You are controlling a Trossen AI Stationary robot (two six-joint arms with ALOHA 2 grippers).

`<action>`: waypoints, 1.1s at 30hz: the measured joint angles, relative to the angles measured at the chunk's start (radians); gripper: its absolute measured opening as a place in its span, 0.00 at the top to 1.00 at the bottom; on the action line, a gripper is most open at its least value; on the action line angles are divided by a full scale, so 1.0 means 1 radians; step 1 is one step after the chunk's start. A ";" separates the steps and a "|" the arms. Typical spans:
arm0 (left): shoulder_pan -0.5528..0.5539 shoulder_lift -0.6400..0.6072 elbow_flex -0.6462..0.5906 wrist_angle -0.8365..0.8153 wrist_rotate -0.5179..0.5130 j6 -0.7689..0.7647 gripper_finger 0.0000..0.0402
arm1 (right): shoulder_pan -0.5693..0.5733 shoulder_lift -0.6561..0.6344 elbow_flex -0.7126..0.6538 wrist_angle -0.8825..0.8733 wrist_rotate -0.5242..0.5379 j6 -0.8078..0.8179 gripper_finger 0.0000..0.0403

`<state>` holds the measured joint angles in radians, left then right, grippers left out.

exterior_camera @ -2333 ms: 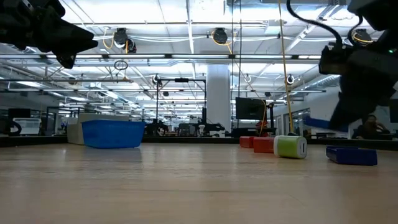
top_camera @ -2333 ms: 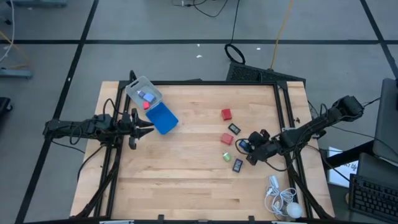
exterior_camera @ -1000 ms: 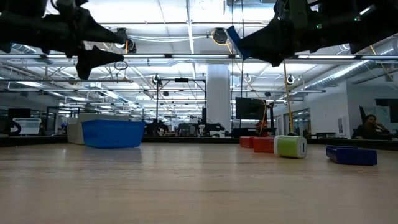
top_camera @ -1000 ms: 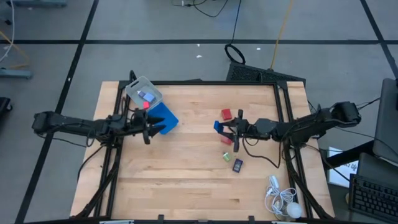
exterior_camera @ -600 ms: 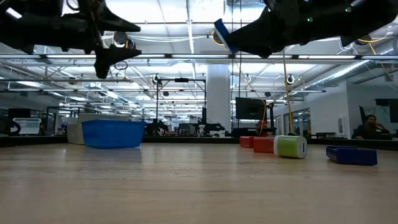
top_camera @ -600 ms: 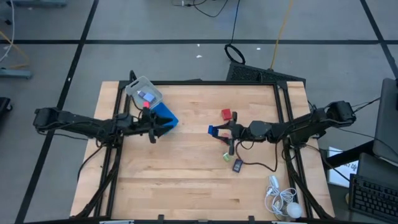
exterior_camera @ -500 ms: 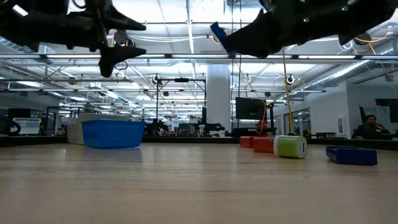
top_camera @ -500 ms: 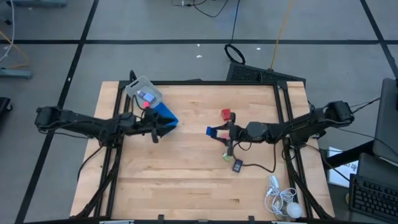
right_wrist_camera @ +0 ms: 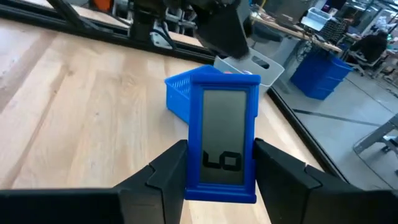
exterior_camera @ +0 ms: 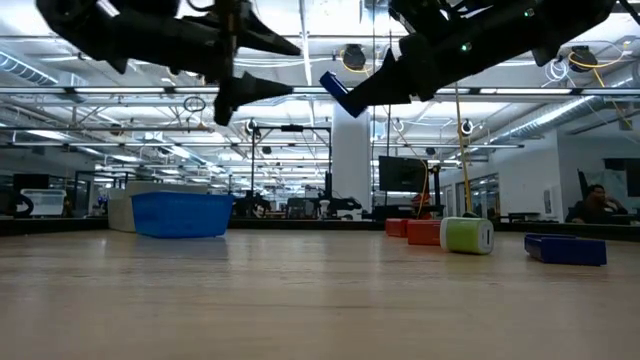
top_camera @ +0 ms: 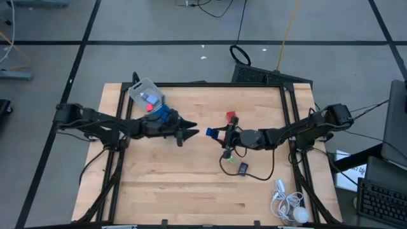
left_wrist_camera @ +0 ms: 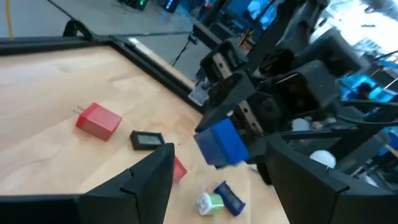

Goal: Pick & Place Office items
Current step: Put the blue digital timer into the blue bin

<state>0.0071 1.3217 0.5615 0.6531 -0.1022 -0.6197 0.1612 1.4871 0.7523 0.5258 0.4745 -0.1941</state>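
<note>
the wooden table (top_camera: pixel 191 191) carries everything, and both arms reach over its middle from opposite sides. the blue tray (top_camera: pixel 166 114) is the landmark here: it sits toward the table's left, with the clear plastic box (top_camera: pixel 146 97) touching its far-left side and a couple of small pieces inside that box.

the left gripper (top_camera: pixel 187 132) hangs just right of the blue tray, above the wood, its fingers (left_wrist_camera: pixel 146 180) spread wide and holding nothing. the right gripper (top_camera: pixel 219 133) is further right of the tray, facing the left one across a short gap, fingers closed on a blue item (top_camera: pixel 212 133) that sticks out from the tips toward the tray.

the high view shows that item only as a small blue bit. the right wrist view shows its face: a blue frame around a grey screen reading "lo" (right_wrist_camera: pixel 222 143), pinched on its two long edges, with the tray beyond it. the low view shows it tilted and well clear of the tabletop (exterior_camera: pixel 341 92).

the other office items lie on the table right of the tray, past the right gripper: a red block (top_camera: pixel 231 117), a green piece (top_camera: pixel 233 161) and a dark rectangular one (top_camera: pixel 243 168). the left wrist view adds a dark rectangular piece with a pale centre (left_wrist_camera: pixel 147 139), hidden from above.
</note>
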 joint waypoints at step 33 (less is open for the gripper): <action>0.000 0.319 0.242 0.003 -0.002 -0.004 0.36 | 0.005 0.000 0.008 -0.066 0.054 -0.002 0.60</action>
<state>0.0071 1.6405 0.8040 0.6566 -0.1040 -0.6235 0.1658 1.4876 0.7601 0.4596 0.5282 -0.1961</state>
